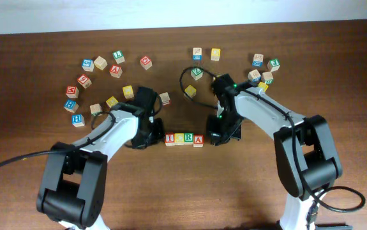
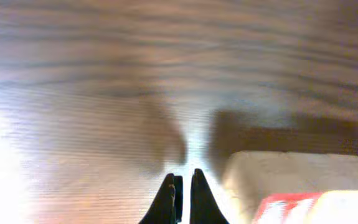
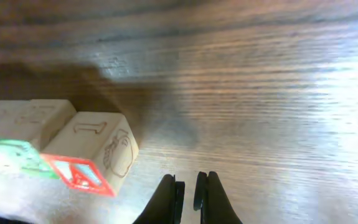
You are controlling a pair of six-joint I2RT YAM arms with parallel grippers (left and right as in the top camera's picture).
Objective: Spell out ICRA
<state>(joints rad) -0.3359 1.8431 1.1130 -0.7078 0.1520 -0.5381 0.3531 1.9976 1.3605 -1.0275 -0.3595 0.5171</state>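
The row of letter blocks (image 1: 184,138) lies at the centre of the desk (image 1: 189,198). It looks three blocks long from overhead, so one letter is probably still missing. The left end effector (image 2: 182,190) sits low at the row's 9 o'clock and the right end effector (image 3: 188,193) at its 3 o'clock. Each has its fingers pressed almost together and pinches nothing, likely bracketing the row to square it. Loose blocks (image 1: 100,62) arc from 10 to 2 o'clock.
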